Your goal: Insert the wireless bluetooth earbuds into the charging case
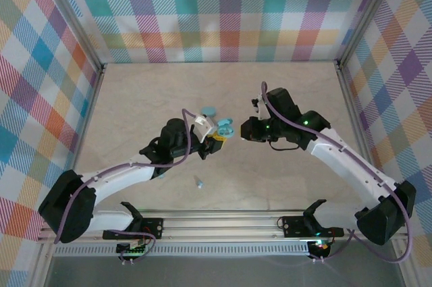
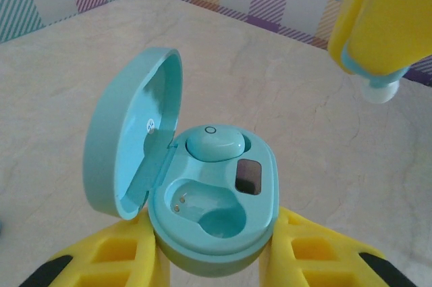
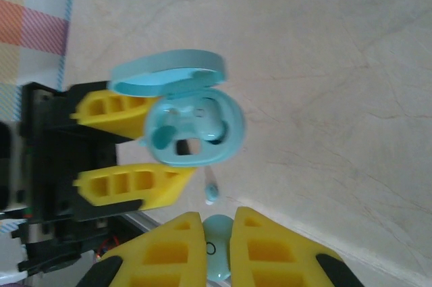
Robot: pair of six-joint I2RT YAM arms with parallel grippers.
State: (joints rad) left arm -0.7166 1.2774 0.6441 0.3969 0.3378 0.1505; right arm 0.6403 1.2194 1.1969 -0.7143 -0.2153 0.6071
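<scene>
Overall: two arms meet over the middle of a pale marbled table (image 1: 135, 111) ringed by plaid walls (image 1: 216, 10).
Left gripper (image 1: 219, 137): clenched on the charging case (image 2: 264, 189), one yellow finger pressed to each side of its lower body.
Charging case: held clear of the table between those fingers, upright, sockets facing up.
Lid (image 2: 128, 145): swung open on its hinge and standing at the case's left side in the left wrist view.
Seated earbud (image 2: 214, 144): lying in the far socket, next to the small dark window on the case's face.
Near socket (image 2: 202, 209): bare, with two small metal contacts showing inside.
Right gripper (image 3: 217, 214): fingers drawn close together and pinching a light-blue earbud.
Pinched earbud (image 3: 217, 250): wedged between the right fingers, near the open case but apart from it; in the left wrist view its tip pokes out below a yellow finger, above and right of the case.
Loose earbud (image 1: 199, 181): lying on the table nearer the arm bases, well apart from both grippers; the small blurred piece under the case in the right wrist view may be this one.
Second case (image 1: 209, 110): resting on the table just behind the held case.
</scene>
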